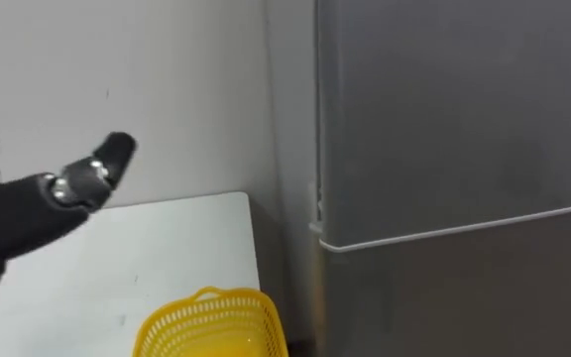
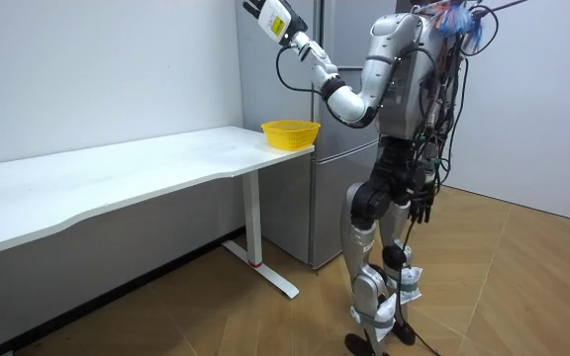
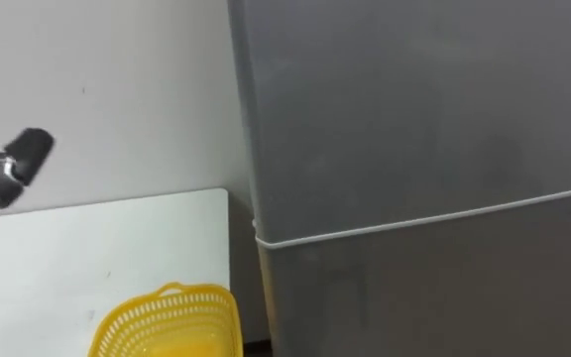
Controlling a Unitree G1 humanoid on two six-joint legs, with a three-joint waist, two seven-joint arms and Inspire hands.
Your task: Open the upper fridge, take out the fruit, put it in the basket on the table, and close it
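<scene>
The grey fridge (image 1: 444,109) stands before me with both doors closed; a pale seam (image 1: 464,229) divides the upper door from the lower one. My left hand (image 1: 95,171) is raised at the left, in front of the wall and left of the upper door's edge, fingers straight and holding nothing. In the room view that left hand (image 2: 270,16) is high up by the fridge's top corner. My right hand (image 2: 426,203) hangs by my hip. What the fridge holds is hidden behind its doors.
A yellow mesh basket (image 1: 216,322) stands on the end of a white table (image 1: 167,248) right beside the fridge. The long table (image 2: 117,173) runs along the white wall. I stand on a wooden floor close to the fridge front.
</scene>
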